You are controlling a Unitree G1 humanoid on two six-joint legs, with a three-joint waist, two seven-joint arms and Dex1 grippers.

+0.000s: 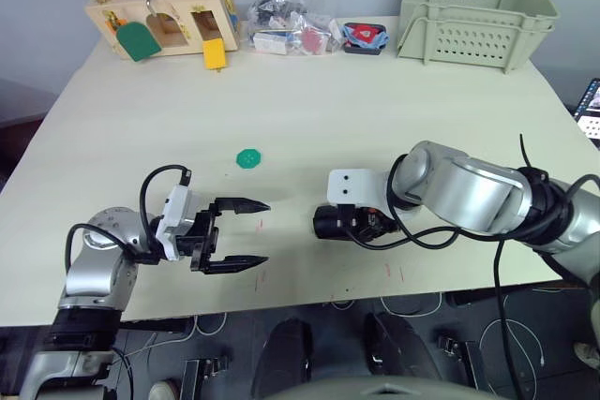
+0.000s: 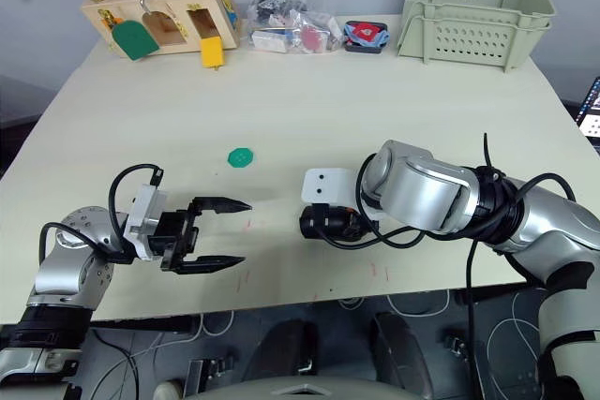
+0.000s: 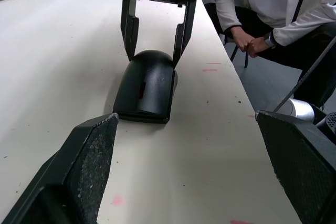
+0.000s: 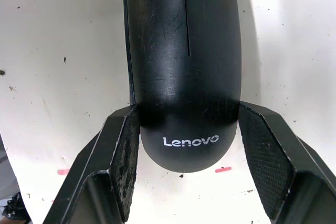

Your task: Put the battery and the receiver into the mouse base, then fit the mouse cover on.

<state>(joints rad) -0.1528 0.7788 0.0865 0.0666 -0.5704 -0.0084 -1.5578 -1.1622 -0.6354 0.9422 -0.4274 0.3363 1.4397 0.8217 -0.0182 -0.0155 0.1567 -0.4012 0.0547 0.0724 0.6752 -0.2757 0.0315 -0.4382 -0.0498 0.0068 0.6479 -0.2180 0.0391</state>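
Left hand (image 1: 246, 232) sits low left of frame, fingers spread wide and holding nothing, pointed across the table (image 1: 309, 119) at the mouse; I'd guess I've parked it there as a backstop. My right hand (image 4: 184, 150) is at centre frame with its two fingers straddling the rear of the mouse cover (image 4: 184, 51), the one with the brand lettering. Both fingers touch the shell, so I read this hand as clamped rather than loosened. From the left wrist camera the cover (image 3: 147, 85) looks seated on the mouse base, which I can't make out separately, so I judge the assembly nearly or fully done. Battery and receiver are presumably inside; I can't confirm. Beyond, a green disc (image 1: 248, 157) lies mid-table, and along the top edge stand a wooden lock-box toy (image 1: 164, 14), a plastic bag of parts (image 1: 291, 25) and a pale crate (image 1: 478, 11).
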